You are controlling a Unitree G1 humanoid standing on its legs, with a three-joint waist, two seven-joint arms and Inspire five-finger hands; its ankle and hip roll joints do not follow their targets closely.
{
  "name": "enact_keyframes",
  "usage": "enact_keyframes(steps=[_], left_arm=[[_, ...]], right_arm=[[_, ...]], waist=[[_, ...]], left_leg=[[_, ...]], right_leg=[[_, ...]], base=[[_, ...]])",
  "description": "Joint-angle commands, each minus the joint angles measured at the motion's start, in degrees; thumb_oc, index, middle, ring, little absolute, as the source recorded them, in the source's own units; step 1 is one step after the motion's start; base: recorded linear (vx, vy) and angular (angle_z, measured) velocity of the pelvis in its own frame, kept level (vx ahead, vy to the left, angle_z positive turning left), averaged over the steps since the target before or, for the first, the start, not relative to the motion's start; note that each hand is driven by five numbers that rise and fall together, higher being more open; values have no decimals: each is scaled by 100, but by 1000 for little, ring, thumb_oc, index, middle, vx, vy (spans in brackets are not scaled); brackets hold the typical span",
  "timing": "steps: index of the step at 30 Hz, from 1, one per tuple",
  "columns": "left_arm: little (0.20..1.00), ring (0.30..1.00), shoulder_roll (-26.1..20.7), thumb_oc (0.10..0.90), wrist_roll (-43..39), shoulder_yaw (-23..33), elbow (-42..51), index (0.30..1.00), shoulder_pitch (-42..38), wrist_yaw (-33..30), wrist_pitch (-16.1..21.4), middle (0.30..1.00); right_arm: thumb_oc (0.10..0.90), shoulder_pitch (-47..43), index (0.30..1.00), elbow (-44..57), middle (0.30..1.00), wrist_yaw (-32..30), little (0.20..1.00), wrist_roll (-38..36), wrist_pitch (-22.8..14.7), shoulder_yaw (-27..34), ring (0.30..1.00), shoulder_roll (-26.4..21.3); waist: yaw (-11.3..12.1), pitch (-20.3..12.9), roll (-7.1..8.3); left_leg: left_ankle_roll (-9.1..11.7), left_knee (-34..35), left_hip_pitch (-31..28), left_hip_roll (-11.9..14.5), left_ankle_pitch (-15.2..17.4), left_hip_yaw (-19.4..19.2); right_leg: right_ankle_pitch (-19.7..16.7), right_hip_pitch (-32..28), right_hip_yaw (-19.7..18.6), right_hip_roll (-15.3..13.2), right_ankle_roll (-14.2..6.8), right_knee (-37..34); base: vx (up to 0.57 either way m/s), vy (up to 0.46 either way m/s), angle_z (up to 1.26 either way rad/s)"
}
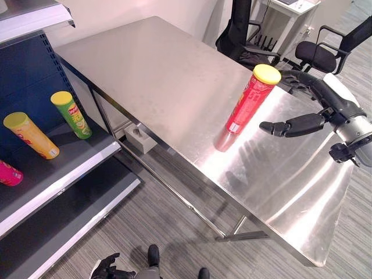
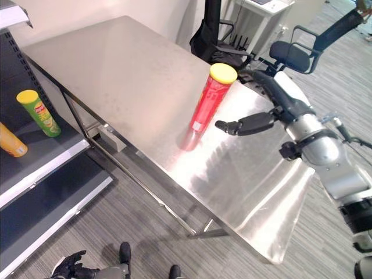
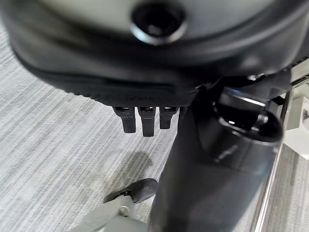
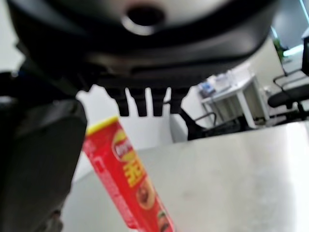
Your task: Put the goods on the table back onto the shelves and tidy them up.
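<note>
A red can with a yellow lid (image 1: 249, 99) is being left standing upright on the steel table (image 1: 163, 75). The right hand (image 1: 293, 124) is being held just beside it, fingers straight and apart, nothing gripped. On the shelf (image 1: 75, 157) a green can (image 1: 71, 114), an orange can (image 1: 30, 135) and a pink one (image 1: 8, 174) are being kept. The left hand (image 1: 106, 267) is being hung low over the floor, fingers loosely relaxed.
</note>
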State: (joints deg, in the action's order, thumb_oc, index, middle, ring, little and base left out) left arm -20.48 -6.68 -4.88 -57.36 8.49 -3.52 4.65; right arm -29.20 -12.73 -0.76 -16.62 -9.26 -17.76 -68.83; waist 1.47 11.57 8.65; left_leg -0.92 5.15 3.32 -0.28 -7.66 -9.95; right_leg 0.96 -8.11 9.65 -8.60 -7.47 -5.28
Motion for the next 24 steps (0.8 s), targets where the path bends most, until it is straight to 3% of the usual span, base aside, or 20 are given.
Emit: enact_keyframes(steps=[1,18,24], left_arm=[[900,900,-177,800,38,-172,76,900,-37,-111,127,900],[900,900,-151,800,-23,-259,40,900,37,-135,40,900],[900,900,-174,800,-48,-326,42,900,47,-145,27,900]], right_arm=[[800,-1099,900,-405,900,-337,900,-272,-125,201,900,22],[800,-1473,900,-1291,900,-808,900,-576,-12,444,900,651],[800,-2090,900,-1694,900,-786,900,-875,-19,62,900,704]], waist=[[286,-467,-109],[426,-469,-173],[500,-478,-143]], left_leg=[[347,-129,-325,309,736,56],[360,-76,-308,273,704,262],[369,-66,-324,266,714,317]], right_leg=[[-98,322,158,-110,-278,324],[-49,228,318,-59,-237,252],[-43,180,363,-36,-229,234]], base=[[30,-19,14],[23,-12,8],[16,-2,10]])
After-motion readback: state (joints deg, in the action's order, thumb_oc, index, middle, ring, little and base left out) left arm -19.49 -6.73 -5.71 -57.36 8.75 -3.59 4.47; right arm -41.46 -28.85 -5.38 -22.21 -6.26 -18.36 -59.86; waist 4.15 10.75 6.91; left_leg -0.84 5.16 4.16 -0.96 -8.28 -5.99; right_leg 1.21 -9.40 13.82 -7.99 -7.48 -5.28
